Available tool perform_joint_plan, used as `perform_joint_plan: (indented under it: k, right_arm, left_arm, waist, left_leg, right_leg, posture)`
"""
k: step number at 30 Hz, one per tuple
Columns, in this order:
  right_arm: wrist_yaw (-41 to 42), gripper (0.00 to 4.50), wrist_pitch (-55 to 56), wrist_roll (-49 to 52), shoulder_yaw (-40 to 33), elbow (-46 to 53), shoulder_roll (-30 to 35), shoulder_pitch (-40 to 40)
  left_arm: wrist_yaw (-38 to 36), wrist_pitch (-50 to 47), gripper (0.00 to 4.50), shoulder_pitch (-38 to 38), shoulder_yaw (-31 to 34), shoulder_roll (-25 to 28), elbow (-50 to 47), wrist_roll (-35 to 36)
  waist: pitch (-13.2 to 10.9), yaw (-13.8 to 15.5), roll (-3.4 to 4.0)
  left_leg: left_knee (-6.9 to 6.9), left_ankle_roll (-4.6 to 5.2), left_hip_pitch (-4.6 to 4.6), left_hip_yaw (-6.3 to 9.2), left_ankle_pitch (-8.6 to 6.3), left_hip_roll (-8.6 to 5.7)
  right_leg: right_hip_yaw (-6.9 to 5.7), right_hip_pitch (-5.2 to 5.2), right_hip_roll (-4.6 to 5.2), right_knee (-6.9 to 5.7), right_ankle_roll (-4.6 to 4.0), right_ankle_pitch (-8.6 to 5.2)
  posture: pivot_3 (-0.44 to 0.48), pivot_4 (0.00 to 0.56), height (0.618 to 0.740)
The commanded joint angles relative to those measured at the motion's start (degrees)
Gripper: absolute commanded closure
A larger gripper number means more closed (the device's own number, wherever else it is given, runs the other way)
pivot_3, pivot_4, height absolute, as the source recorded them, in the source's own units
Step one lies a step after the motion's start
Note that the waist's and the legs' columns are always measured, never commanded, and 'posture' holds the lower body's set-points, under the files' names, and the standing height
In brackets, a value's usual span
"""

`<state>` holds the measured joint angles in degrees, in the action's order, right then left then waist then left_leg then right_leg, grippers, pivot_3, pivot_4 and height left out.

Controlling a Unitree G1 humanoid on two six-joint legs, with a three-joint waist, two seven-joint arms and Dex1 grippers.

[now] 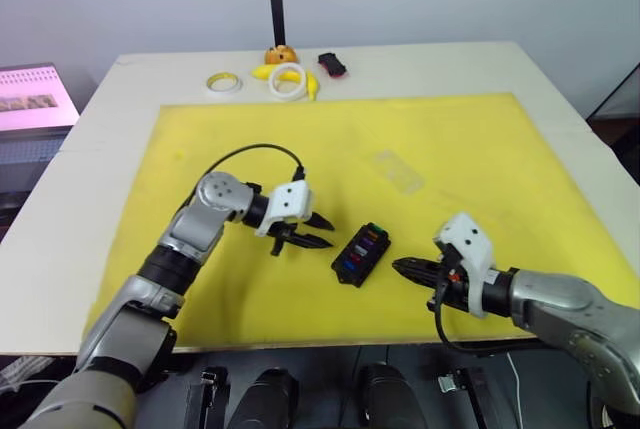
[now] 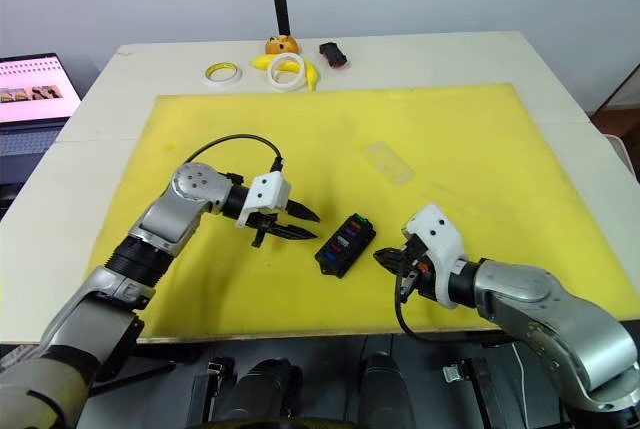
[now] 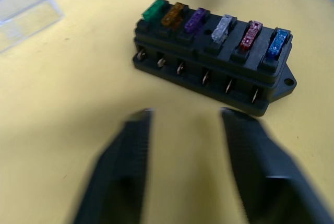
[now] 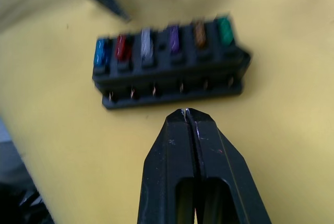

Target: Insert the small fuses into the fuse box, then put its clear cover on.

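Clear cover (image 1: 398,171) is left on the mat beyond the loaded fuse box (image 1: 361,253), nearer the right gripper (image 1: 402,268) (pressed shut) than the spread left gripper (image 1: 322,231)

— Where's the left arm?
— Bent at the elbow and reaching inward, the left gripper (image 1: 312,230) low over the mat with its two black fingers (image 3: 125,166) spread apart.
— And the right?
— Forearm stretched in from the right side, the right gripper (image 1: 400,269) pointing toward the left one, its fingers (image 4: 211,182) pressed together, nothing between them.
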<state>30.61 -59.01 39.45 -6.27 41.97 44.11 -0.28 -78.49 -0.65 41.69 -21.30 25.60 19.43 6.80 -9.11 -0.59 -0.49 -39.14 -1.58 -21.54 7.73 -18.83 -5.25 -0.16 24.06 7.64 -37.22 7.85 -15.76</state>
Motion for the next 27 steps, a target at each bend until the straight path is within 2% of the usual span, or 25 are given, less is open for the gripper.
perform_joint_plan:
  k: [1,10,19,27]
  right_arm:
    - [-1.0,4.5,1.5,-2.7,1.5,-1.5,0.3,-0.7]
    - [-0.8,4.5,1.9,-4.2,3.5,-3.7,-0.8,-3.7]
    - [-1.6,4.5,0.6,-5.2,6.9,-5.8,-2.9,-8.9]
    - [-1.2,4.5,-0.9,-4.5,6.3,-4.6,-2.0,-8.9]
  left_arm:
    - [0.4,1.8,4.43,1.4,0.2,-0.5,1.3,-1.2]
    - [0.5,2.4,4.43,0.6,-0.3,-1.6,1.7,-2.9]
    - [-0.2,-0.5,4.43,-2.0,-1.1,-1.8,-2.8,-2.5]
    - [2.0,-1.8,4.43,-2.2,-0.1,-1.7,-3.4,-2.9]
  waist:
    - [0.0,0.0,0.0]
    - [0.0,0.0,0.0]
    - [0.0,-0.1,0.0]
    - [0.0,0.0,0.0]
  left_leg:
    - [0.0,0.0,0.0,0.0,0.0,-0.01]
    - [0.0,0.0,0.0,0.0,0.0,0.0]
    - [0.0,0.0,0.0,0.02,0.0,0.04]
    - [0.0,0.0,0.0,0.04,0.0,0.04]
  right_leg:
    - [0.0,0.0,0.0,0.0,0.0,0.0]
    - [0.0,0.0,0.0,0.0,0.0,0.0]
    - [0.0,0.0,0.01,0.0,0.0,0.0]
    - [0.0,0.0,0.01,0.0,0.0,0.0]
  posture:
    - [0.0,0.15,0.74]
    - [0.0,0.15,0.74]
    - [0.0,0.15,0.74]
    - [0.0,0.15,0.74]
